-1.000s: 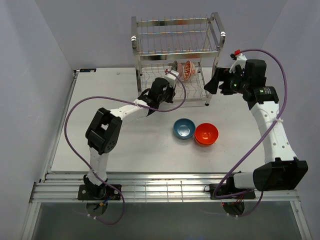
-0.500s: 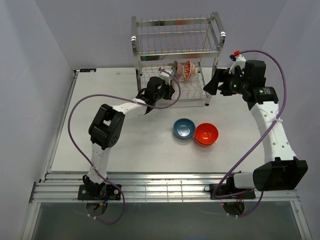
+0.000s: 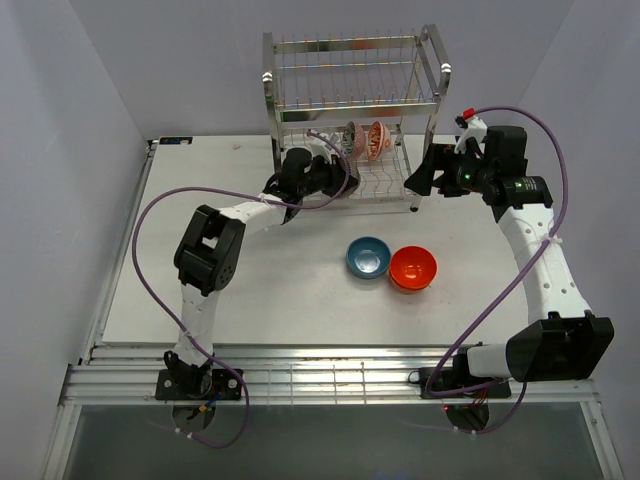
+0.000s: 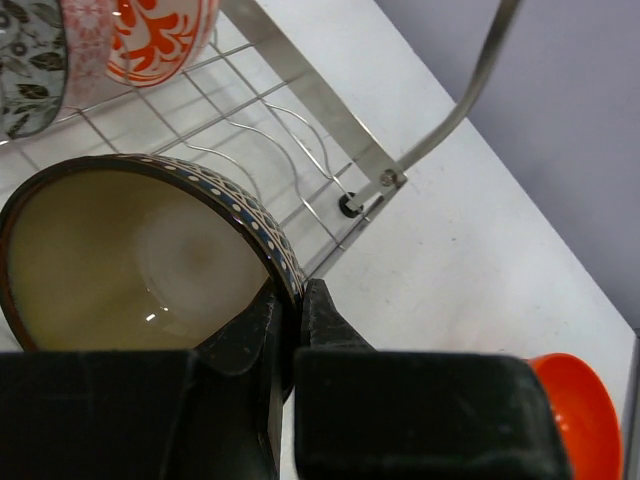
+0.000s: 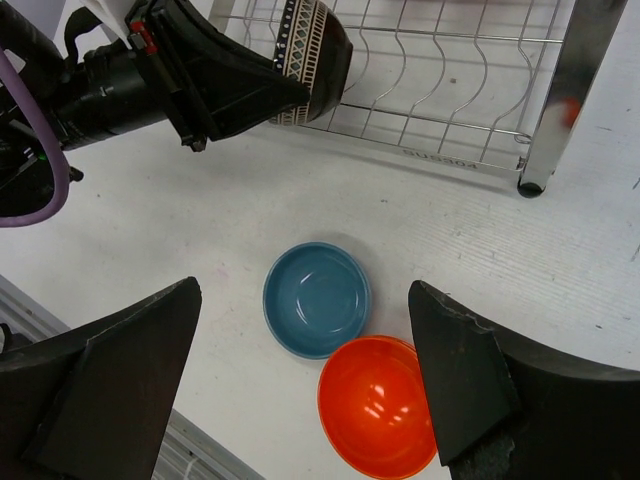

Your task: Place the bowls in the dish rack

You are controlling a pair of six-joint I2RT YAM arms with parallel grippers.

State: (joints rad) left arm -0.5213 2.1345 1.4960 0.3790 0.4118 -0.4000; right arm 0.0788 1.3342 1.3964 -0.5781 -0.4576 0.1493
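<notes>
My left gripper (image 3: 330,176) (image 4: 290,300) is shut on the rim of the brown bowl (image 4: 130,260) (image 5: 312,45), one finger inside and one outside. It holds the bowl tilted over the front left of the dish rack's (image 3: 350,70) (image 5: 440,60) lower tier. A red-and-white patterned bowl (image 3: 376,140) (image 4: 160,35) stands on edge in that tier, beside a grey leaf-patterned one (image 4: 25,70). The blue bowl (image 3: 368,257) (image 5: 317,299) and the orange-red bowl (image 3: 413,267) (image 5: 381,405) sit touching on the table. My right gripper (image 3: 418,180) (image 5: 305,295) hangs open, high over them by the rack's right front post.
The rack's front right foot (image 5: 532,185) stands on the white table (image 3: 250,290). The upper tier (image 3: 355,95) overhangs the lower one. Purple cables loop from both arms. Grey walls close in on the left and right.
My left arm has turned the brown bowl almost in place over the lower tier's front edge. The right gripper has barely moved. The table bowls have not moved.
</notes>
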